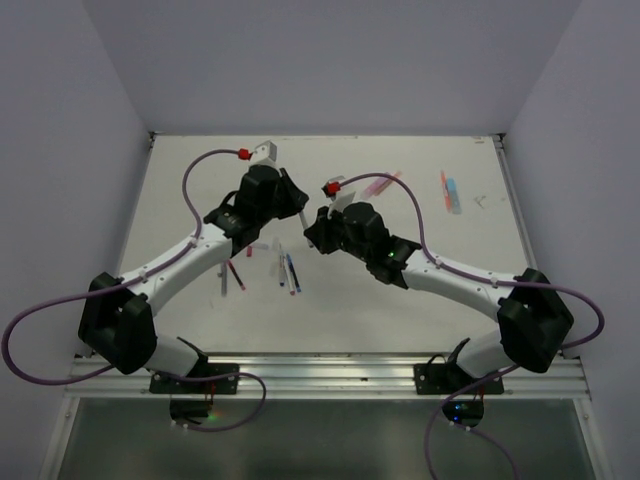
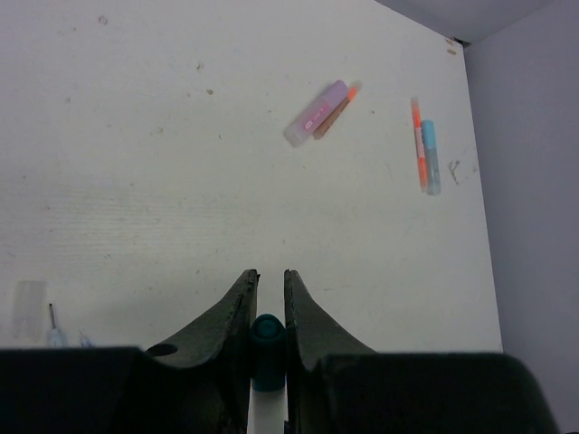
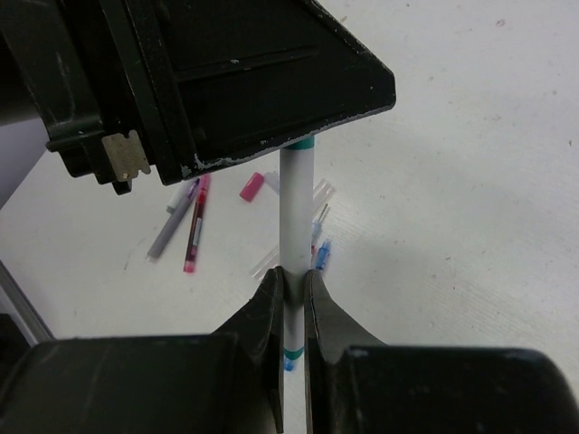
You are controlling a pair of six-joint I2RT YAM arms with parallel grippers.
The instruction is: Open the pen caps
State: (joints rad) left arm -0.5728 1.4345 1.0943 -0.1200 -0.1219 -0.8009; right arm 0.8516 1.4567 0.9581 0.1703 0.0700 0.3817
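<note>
Table (image 1: 400,320): white, faintly speckled and scuffed; a metal rail (image 1: 320,370) runs along its near edge.
Room: plain pale lilac walls (image 1: 330,60) on three sides.
Left jaws: almost closed, pinching the teal cap (image 2: 268,336).
Right jaws: clamped on the white pen (image 3: 296,212), which spans between both arms above the table with the cap at its end.
Loose pens: purple-and-orange pair (image 2: 318,112) at the far centre; orange-and-blue pair (image 2: 425,149) at the far right.
</note>
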